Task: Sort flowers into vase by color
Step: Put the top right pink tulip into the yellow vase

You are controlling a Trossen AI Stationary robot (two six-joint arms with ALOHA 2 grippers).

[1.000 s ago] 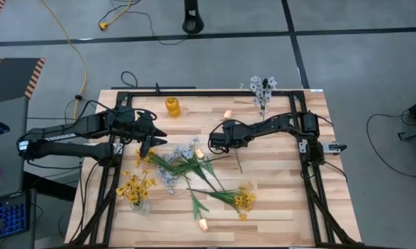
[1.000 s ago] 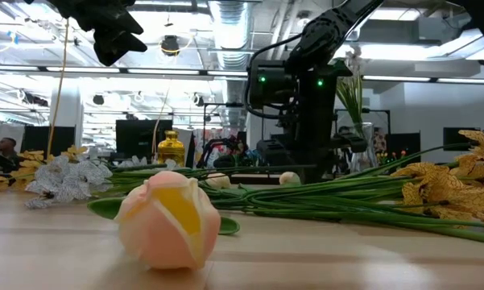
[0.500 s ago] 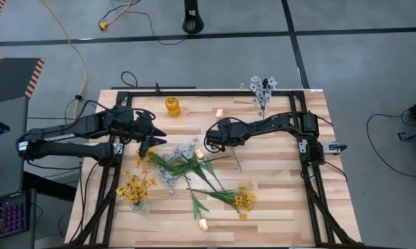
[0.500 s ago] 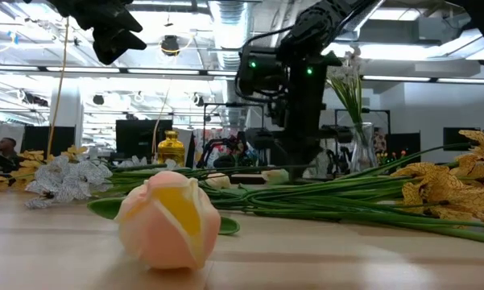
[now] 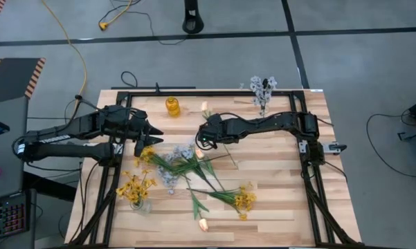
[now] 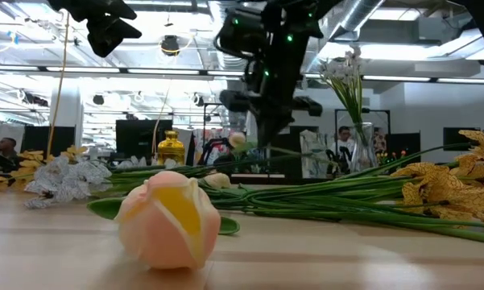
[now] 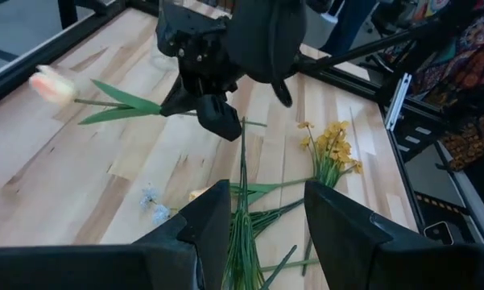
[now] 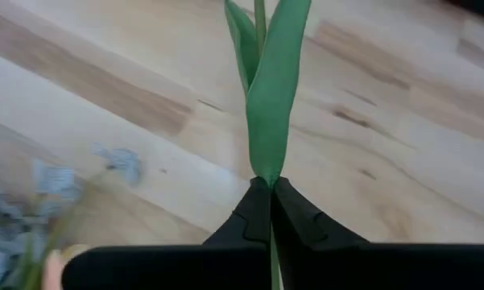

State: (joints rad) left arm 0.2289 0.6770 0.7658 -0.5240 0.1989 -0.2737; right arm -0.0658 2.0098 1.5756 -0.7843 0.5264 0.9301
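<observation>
Above the table, right end effector [image 5: 202, 136] clamped on tulip stem [image 8: 272, 121], bud [image 5: 205, 107] aloft

Robotics lab: ceiling ducts [image 6: 225, 16], monitors [image 6: 133, 133], cabled concrete floor [image 5: 214, 59].

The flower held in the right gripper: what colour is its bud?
Peach-cream bud on a green stem, clearest in the left wrist view.

In the right wrist view the tulip sprig [image 8: 272, 97] pinched by the right end effector [image 8: 270, 211] runs off the picture's edge, so its bud is out of sight there. The left end effector [image 7: 262, 211] shows whole in the high view, its fingers parted. In the low view the yellow blossoms [image 6: 459, 181] are cropped at the edge, and the person [image 6: 344, 145] behind the glass vase [image 6: 362, 149] is too small and blurred to make out.
</observation>
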